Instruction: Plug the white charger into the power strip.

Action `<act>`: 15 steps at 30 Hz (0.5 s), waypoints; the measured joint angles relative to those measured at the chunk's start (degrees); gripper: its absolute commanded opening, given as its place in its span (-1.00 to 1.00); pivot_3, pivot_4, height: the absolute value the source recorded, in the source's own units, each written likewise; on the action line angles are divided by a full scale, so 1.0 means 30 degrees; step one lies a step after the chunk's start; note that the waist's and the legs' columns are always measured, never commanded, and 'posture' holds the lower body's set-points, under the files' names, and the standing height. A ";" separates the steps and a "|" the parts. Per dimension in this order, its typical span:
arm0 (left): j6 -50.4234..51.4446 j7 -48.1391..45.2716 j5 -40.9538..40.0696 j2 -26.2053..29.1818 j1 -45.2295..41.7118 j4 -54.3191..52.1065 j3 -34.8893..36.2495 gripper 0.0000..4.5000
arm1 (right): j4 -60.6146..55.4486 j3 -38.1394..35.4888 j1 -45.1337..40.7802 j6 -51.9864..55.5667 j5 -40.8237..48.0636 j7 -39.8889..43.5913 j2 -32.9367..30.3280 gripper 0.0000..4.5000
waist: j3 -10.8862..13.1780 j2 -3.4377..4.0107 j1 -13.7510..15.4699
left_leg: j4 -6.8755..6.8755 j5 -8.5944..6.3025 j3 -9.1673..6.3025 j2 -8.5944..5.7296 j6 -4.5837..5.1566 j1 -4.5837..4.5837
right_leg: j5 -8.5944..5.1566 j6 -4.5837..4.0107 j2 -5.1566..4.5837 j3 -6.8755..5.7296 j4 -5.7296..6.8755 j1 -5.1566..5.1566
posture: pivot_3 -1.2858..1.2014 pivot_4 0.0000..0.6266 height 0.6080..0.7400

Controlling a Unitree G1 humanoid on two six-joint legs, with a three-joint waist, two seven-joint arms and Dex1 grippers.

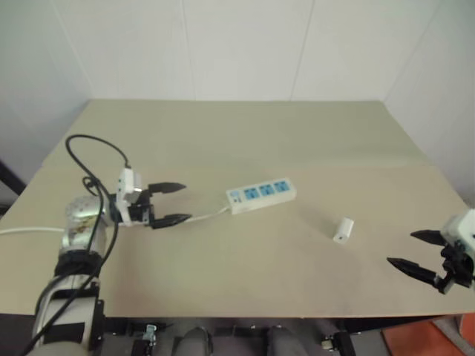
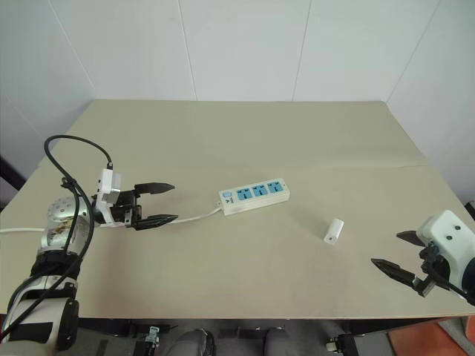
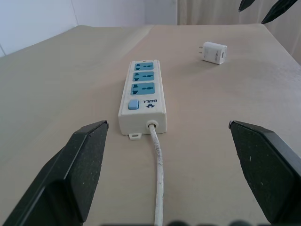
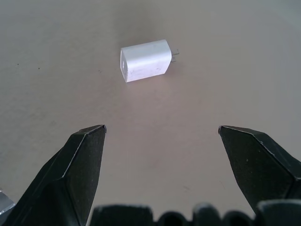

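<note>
The white power strip [image 1: 261,194] with three blue sockets lies near the table's middle, its thin cord [image 1: 210,214] running left. My left gripper [image 1: 177,202] hovers open at the cord end of the strip, pointing along it, with nothing between its fingers. The white charger [image 1: 342,230] lies on its side to the right of the strip, prongs showing in the right wrist view [image 4: 145,60]. My right gripper [image 1: 417,251] stands open near the table's right front edge, aimed at the charger from a short distance. The left wrist view shows the strip [image 3: 143,93] and charger [image 3: 214,52] ahead.
The beige table [image 1: 245,133] reaches back to a white wall. Its right edge runs close to my right gripper. A black cable [image 1: 93,156] loops above my left wrist.
</note>
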 measured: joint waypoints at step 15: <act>-0.0038 0.0182 0.0010 0.0002 0.0030 -0.0003 0.0000 0.99 | 0.0170 0.0305 -0.0004 -0.0681 -0.0177 0.0186 0.0038 1.00 | 0.0000 0.0000 -0.0002 | 0.0000 0.0000 0.0000 0.0000 0.0000 0.0000 | 0.0000 0.0000 0.0000 0.0001 0.0000 0.0001 | 0.03 -0.52 1.00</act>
